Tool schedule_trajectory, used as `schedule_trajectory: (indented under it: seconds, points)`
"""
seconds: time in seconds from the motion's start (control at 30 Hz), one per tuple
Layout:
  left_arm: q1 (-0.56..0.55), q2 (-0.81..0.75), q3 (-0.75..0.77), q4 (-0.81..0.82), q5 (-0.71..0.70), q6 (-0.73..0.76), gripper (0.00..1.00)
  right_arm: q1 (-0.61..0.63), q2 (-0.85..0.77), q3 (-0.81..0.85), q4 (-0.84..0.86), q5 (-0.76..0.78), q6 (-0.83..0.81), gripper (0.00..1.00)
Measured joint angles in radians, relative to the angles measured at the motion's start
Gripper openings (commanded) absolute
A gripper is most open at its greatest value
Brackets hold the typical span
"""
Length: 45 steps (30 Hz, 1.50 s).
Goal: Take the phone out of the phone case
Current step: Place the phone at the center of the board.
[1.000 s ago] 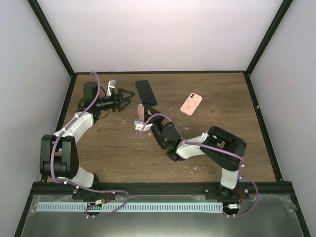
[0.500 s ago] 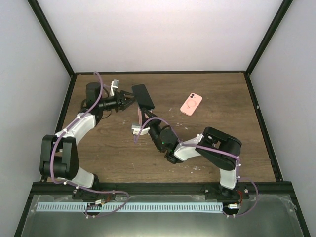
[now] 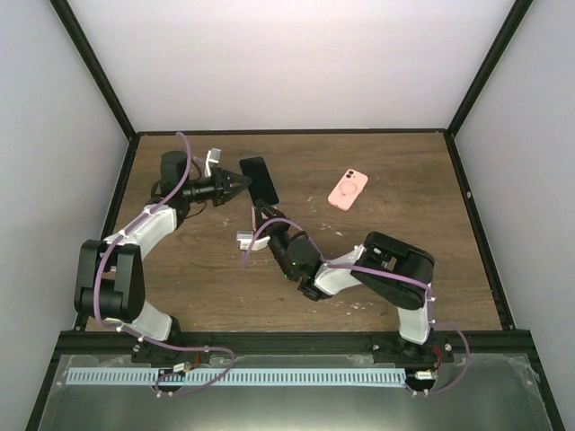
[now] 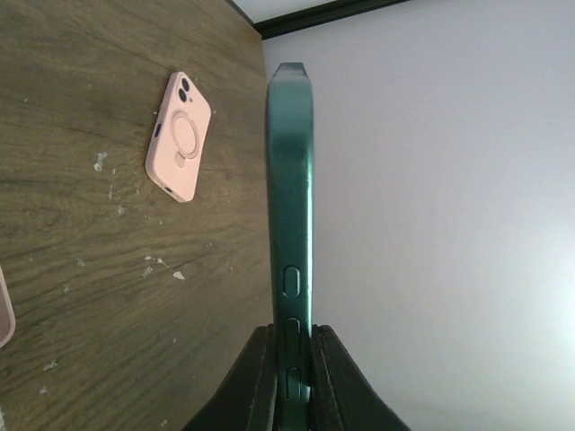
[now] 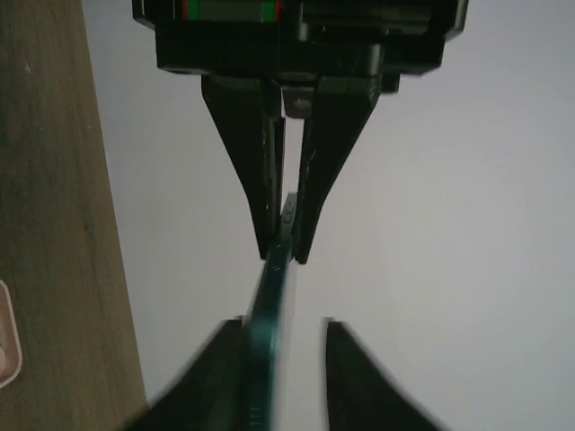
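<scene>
The phone in its dark green phone case (image 3: 260, 180) is held flat above the back left of the table. My left gripper (image 3: 241, 182) is shut on one long side of it; in the left wrist view both pads press its flat sides (image 4: 292, 330) over the lower side buttons (image 4: 289, 180). My right gripper (image 3: 262, 210) is at one end. In the right wrist view its jaws (image 5: 283, 323) stand open around the phone (image 5: 269, 359): the left finger touches it and a gap shows on the right. The left gripper (image 5: 286, 256) shows opposite.
A pink cased phone with a ring on its back (image 3: 348, 189) lies flat on the wooden table (image 3: 207, 260), right of the held one, also in the left wrist view (image 4: 178, 136). Another pink edge (image 4: 3, 319) lies on the table under the arms. Dark frame posts border the table.
My left gripper moved in and shut on the phone's long side. My right gripper, shut on the phone before, has opened. The phone shifted slightly left and toward the front.
</scene>
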Motion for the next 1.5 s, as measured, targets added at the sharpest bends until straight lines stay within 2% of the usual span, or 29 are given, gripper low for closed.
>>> schedule_trajectory:
  seconds: [0.07, 0.13, 0.2, 0.37, 0.5, 0.57, 0.7, 0.8, 1.0, 1.17, 1.33, 1.4, 1.5]
  points:
    - [0.001, 0.002, 0.001, -0.001, 0.001, -0.005, 0.01, 0.002, 0.000, -0.002, -0.006, -0.005, 0.014, 0.56]
    - [0.007, 0.005, 0.001, -0.009, 0.000, 0.004, 0.00, 0.006, -0.021, -0.002, -0.037, -0.014, 0.045, 0.70]
    - [0.024, 0.006, 0.001, -0.019, 0.000, 0.011, 0.00, 0.008, -0.067, -0.003, -0.119, -0.024, 0.118, 0.78]
    - [0.080, 0.022, 0.034, -0.066, 0.002, 0.067, 0.00, 0.006, -0.228, 0.035, -0.507, -0.092, 0.394, 0.92]
    - [0.094, 0.027, 0.059, -0.106, 0.021, 0.150, 0.00, -0.031, -0.320, 0.153, -0.922, -0.278, 0.675, 0.99]
    - [0.094, 0.026, 0.059, -0.116, 0.037, 0.193, 0.00, -0.072, -0.356, 0.204, -1.088, -0.398, 0.793, 1.00]
    - [0.095, 0.012, 0.058, -0.127, 0.063, 0.255, 0.00, -0.190, -0.408, 0.278, -1.325, -0.626, 0.980, 1.00]
    - [0.095, -0.021, 0.041, -0.091, 0.076, 0.259, 0.00, -0.285, -0.417, 0.332, -1.432, -0.789, 1.102, 1.00]
    - [0.081, -0.077, 0.018, 0.009, 0.108, 0.230, 0.00, -0.471, -0.418, 0.397, -1.526, -1.115, 1.338, 0.97]
    - [0.035, -0.118, 0.018, 0.086, 0.129, 0.209, 0.00, -0.582, -0.416, 0.405, -1.461, -1.355, 1.592, 0.86]
    - [-0.022, -0.164, 0.018, 0.126, 0.142, 0.196, 0.00, -0.596, -0.391, 0.405, -1.355, -1.498, 1.812, 0.76]
    - [-0.042, -0.173, 0.018, 0.140, 0.147, 0.192, 0.00, -0.593, -0.375, 0.405, -1.329, -1.529, 1.866, 0.67]
    - [-0.060, -0.175, 0.018, 0.150, 0.151, 0.187, 0.00, -0.592, -0.349, 0.405, -1.296, -1.564, 1.939, 0.45]
